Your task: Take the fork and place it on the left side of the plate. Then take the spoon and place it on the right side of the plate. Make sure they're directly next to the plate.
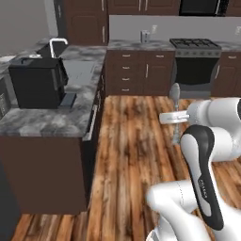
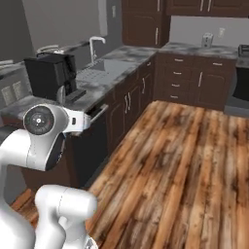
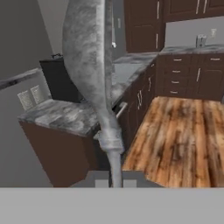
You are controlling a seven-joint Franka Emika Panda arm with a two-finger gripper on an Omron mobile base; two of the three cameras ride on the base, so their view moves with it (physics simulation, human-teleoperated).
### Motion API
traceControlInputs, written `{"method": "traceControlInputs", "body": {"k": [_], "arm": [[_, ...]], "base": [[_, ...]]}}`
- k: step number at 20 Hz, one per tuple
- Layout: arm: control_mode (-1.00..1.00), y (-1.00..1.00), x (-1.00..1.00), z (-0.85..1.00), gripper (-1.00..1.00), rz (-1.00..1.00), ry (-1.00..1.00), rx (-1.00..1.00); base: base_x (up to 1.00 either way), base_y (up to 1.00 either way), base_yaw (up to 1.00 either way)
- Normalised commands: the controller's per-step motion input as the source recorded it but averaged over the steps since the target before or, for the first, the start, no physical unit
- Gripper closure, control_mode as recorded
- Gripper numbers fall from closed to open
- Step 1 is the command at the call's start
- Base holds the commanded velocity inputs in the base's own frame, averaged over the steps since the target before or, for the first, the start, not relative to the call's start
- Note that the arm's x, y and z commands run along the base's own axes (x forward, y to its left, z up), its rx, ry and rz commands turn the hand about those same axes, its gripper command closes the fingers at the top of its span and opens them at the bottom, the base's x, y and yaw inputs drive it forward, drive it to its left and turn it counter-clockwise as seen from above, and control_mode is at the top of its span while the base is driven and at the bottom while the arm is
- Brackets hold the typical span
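End effector (image 3: 115, 180) pinching the spoon (image 3: 89, 74) by its handle, bowl rising upright above the fingertips

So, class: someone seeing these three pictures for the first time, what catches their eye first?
The slim silver-grey metal spoon looms huge in the hand view, gripped upright by the shut gripper above the wooden floor. Next, the boxy black coffee machine stands on the grey marbled counter at left.

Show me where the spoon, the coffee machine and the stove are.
spoon (image 1: 175, 92): left base view, on its bowl.
coffee machine (image 1: 36, 81): left base view, on its black front.
stove (image 1: 195, 44): left base view, on its burner grates.
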Motion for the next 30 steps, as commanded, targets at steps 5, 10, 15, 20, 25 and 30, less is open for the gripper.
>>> {"method": "traceControlInputs", "body": {"k": [5, 10, 15, 20, 25, 30], "arm": [[1.00, 0.00, 0.00, 0.00, 1.00, 0.00, 0.00, 0.00], [1.00, 0.00, 0.00, 0.00, 1.00, 0.00, 0.00, 0.00], [1.00, 0.00, 0.00, 0.00, 1.00, 0.00, 0.00, 0.00], [1.00, 0.00, 0.00, 0.00, 1.00, 0.00, 0.00, 0.00], [1.00, 0.00, 0.00, 0.00, 1.00, 0.00, 0.00, 0.00], [1.00, 0.00, 0.00, 0.00, 1.00, 0.00, 0.00, 0.00]], "base": [[-1.00, 1.00, 0.05], [-0.80, 1.00, 0.00], [-0.50, 1.00, 0.00], [-0.17, 1.00, -0.01], [-0.04, 1.00, -0.04], [0.10, 1.00, -0.09]]}}
